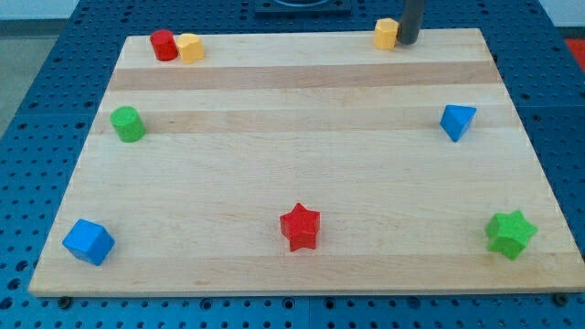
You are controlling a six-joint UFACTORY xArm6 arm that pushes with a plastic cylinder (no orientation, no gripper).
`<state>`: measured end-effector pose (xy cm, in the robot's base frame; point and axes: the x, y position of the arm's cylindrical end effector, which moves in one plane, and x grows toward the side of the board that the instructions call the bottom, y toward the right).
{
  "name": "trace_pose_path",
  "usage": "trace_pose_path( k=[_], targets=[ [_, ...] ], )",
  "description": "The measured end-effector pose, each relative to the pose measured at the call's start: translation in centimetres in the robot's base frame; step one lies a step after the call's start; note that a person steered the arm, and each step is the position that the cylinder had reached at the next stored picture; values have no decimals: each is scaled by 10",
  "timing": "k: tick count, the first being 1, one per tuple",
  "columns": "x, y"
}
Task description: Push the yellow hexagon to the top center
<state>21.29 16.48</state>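
A yellow hexagon (pixel 386 33) sits at the board's top edge, right of the centre. My tip (pixel 405 42) stands just to its right, touching or nearly touching its side. The dark rod rises from there out of the view's top. A second yellow block (pixel 190 47), its shape unclear, lies at the top left, against a red cylinder (pixel 164 45) on its left.
On the wooden board (pixel 292 100) there are also a green cylinder (pixel 128 123) at the left, a blue triangular block (pixel 457 121) at the right, a blue cube (pixel 89 241) at the bottom left, a red star (pixel 300 227) at the bottom centre and a green star (pixel 509 233) at the bottom right.
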Motion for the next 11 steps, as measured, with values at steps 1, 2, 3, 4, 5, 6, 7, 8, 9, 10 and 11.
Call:
trace_pose_path(
  k=[1,2,3,4,5,6,7,8,9,10,11],
  targets=[
    [0,0],
    [-11,38],
    [-20,28],
    [-16,-7],
    [-16,-46],
    [-10,-80],
    [23,-85],
    [30,-98],
    [4,-100],
    [-16,-88],
    [-17,-111]
  ],
)
